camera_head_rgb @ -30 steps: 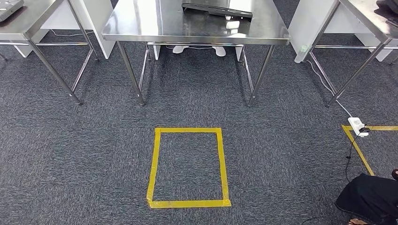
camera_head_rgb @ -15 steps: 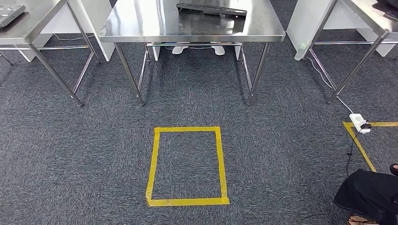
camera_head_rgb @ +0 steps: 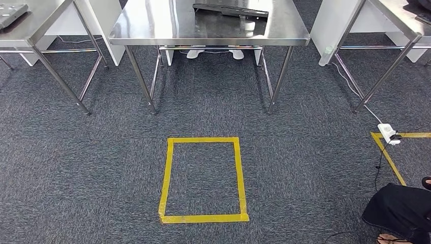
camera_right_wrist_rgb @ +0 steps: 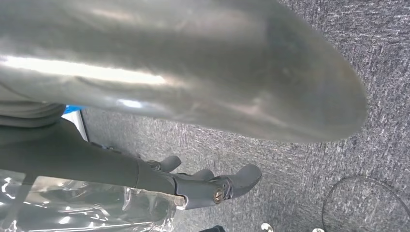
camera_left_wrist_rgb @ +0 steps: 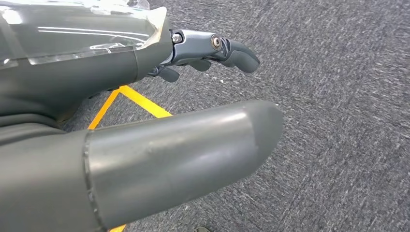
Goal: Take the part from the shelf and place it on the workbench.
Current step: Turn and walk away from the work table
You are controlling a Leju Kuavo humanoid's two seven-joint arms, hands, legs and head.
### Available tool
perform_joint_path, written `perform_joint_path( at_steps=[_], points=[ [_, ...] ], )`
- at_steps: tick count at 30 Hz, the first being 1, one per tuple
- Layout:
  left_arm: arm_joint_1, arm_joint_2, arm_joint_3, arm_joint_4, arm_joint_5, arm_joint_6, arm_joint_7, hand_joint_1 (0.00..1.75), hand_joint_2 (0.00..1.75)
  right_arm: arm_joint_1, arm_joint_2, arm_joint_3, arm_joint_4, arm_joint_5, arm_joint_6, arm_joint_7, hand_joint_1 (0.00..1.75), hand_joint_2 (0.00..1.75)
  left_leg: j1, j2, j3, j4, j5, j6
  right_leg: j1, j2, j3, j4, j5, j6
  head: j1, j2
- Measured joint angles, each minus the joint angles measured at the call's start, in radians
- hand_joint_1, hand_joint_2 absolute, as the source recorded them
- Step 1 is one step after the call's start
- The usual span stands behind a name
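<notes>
Three steel tables were seen in the head view. At far left, a table (camera_head_rgb: 35, 23) w/ a dark flat item (camera_head_rgb: 11, 11) on its corner. At centre, the workbench (camera_head_rgb: 152, 30), on which a dark flat part (camera_head_rgb: 229, 10) was laid near the far edge; white shoes (camera_head_rgb: 213, 52) were seen beneath it. On the carpet in front, a yellow tape rectangle (camera_head_rgb: 165, 178) was marked. At right, a third table (camera_head_rgb: 396, 20), a white power strip (camera_head_rgb: 387, 133) and a person's dark clothing (camera_head_rgb: 401, 211) were noted. Left hand (camera_left_wrist_rgb: 145, 145): fingers (camera_left_wrist_rgb: 232, 48) extended, nothing held. Right hand (camera_right_wrist_rgb: 193, 72): fingers (camera_right_wrist_rgb: 217, 186) loosely extended, nothing held; both were hung over carpet.
</notes>
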Motion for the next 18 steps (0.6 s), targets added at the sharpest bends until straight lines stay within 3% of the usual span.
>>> perform_joint_path(
  at_steps=[3,7,9,11,12,13,14,16,17,18],
  points=[
    [0.0,0.003,-0.001,0.0,-0.006,-0.006,-0.001,0.0,0.0,0.0,0.0,-0.006,0.0,0.0,-0.002,0.001,0.0,0.0,-0.002,0.0,-0.001,0.003,-0.001,0.001,-0.005,0.0,0.001,-0.001,0.001,0.002,0.0,0.0],
    [-0.001,0.009,-0.004,0.001,-0.012,-0.007,-0.001,0.0,0.0,-0.001,0.001,-0.007,0.001,0.015,-0.004,0.011,0.0,0.0,0.004,-0.003,0.002,-0.022,0.016,0.023,-0.01,-0.004,0.004,0.001,0.001,0.015,0.0,0.0],
    [-0.001,0.008,-0.005,0.001,-0.013,-0.006,0.0,0.0,0.0,0.0,-0.001,-0.007,0.001,0.019,-0.004,0.011,0.0,0.0,0.013,-0.005,0.005,-0.043,0.032,0.028,-0.009,-0.002,-0.034,0.072,-0.042,0.011,0.002,0.0],
    [-0.001,0.008,-0.005,0.001,-0.012,-0.005,0.0,0.0,0.0,0.0,-0.002,-0.007,0.001,0.024,-0.004,0.011,0.0,0.0,0.016,-0.01,-0.004,-0.045,0.038,0.025,-0.015,0.0,-0.101,0.208,-0.102,0.01,0.002,0.0],
    [-0.001,0.008,-0.005,0.001,-0.011,-0.004,0.0,0.0,0.0,0.001,-0.003,-0.007,0.001,0.026,-0.004,0.011,0.0,0.0,0.019,-0.015,-0.009,-0.045,0.041,0.02,-0.02,0.0,-0.126,0.262,-0.119,0.016,0.001,0.0],
    [-0.001,0.008,-0.005,0.002,-0.009,-0.004,0.001,0.0,0.0,0.002,-0.004,-0.007,0.001,0.028,-0.004,0.011,0.0,0.0,0.023,-0.021,-0.013,-0.043,0.044,0.014,-0.027,0.0,-0.132,0.279,-0.119,0.028,0.001,0.0],
    [0.0,0.007,-0.005,0.002,-0.007,-0.003,0.001,0.0,0.0,0.002,-0.005,-0.007,0.001,0.03,-0.004,0.011,0.0,0.0,0.029,-0.028,-0.017,-0.04,0.046,0.007,-0.034,0.0,-0.117,0.253,-0.103,0.044,0.001,0.0],
    [-0.001,0.006,-0.005,0.002,-0.004,-0.002,0.002,0.0,0.0,0.002,-0.006,-0.007,0.002,0.033,-0.003,0.011,0.0,0.0,0.042,-0.043,-0.032,-0.021,0.045,-0.014,-0.053,0.013,-0.049,0.124,-0.054,0.08,0.002,0.0],
    [-0.001,0.007,-0.005,0.002,-0.003,-0.002,0.002,0.0,0.0,0.002,-0.005,-0.007,0.002,0.033,-0.003,0.011,0.0,0.0,0.045,-0.051,-0.041,-0.006,0.04,-0.028,-0.057,0.022,-0.024,0.071,-0.038,0.084,0.004,0.0],
    [-0.001,0.008,-0.005,0.002,-0.003,-0.002,0.002,0.0,0.0,0.001,-0.004,-0.007,0.003,0.033,-0.002,0.011,0.0,0.0,0.045,-0.057,-0.049,0.006,0.036,-0.038,-0.059,0.028,-0.013,0.044,-0.031,0.077,0.004,0.0]
  ],
)
